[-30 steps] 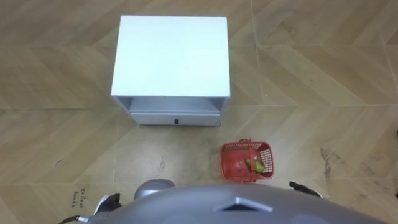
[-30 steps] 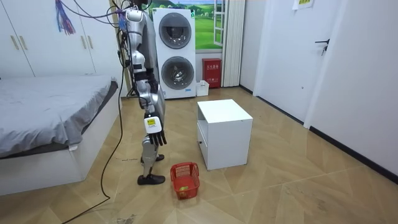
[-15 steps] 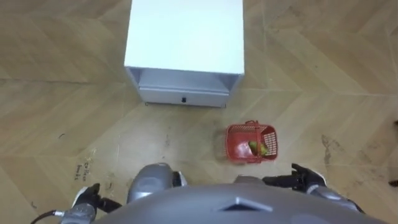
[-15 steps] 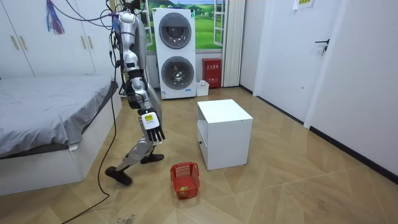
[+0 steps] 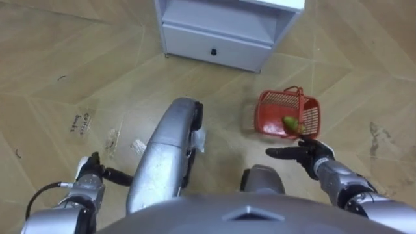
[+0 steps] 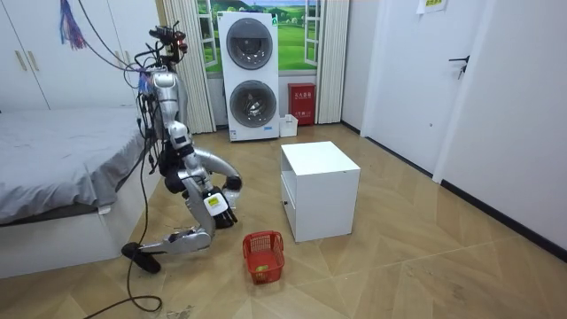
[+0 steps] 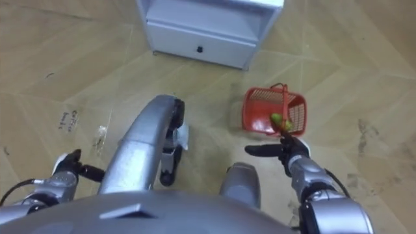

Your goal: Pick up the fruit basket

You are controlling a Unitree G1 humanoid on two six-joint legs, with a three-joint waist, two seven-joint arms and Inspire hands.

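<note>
Basket [image 5: 288,114] sits low on the floor [image 5: 58,78], so the robot kneels, right hand [image 5: 303,155] reaching beside it, fingers straight and empty.

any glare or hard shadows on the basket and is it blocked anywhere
Left eye view: fruit basket has a pale patch of glare on its red bottom, right hand at its near edge. Room view: soft light, faint sheen on the floor, basket in full sight beside the white cabinet.
</note>
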